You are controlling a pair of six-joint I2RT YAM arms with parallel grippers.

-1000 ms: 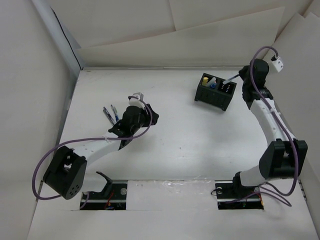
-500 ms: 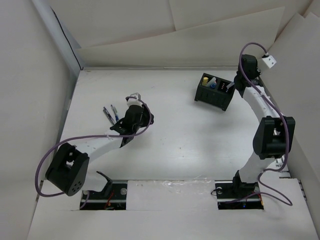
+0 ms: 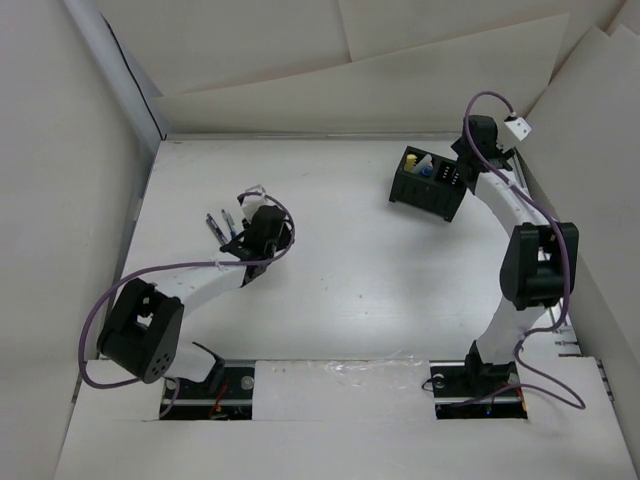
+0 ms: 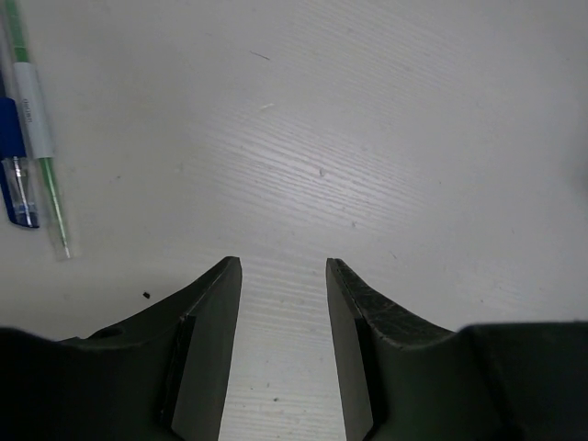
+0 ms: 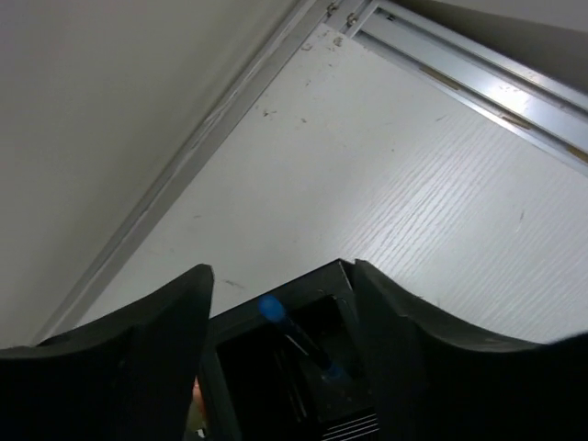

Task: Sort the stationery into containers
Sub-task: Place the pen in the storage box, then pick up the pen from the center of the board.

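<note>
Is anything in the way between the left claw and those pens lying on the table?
No, nothing visible. The left gripper hangs open and empty over the bare white table. The pens lie flat off to the left in its wrist view, with only that bare surface between them.

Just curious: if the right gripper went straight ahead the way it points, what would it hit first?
The right gripper would likely meet the black box, near the blue-capped pen inside it; depth is unclear.
</note>
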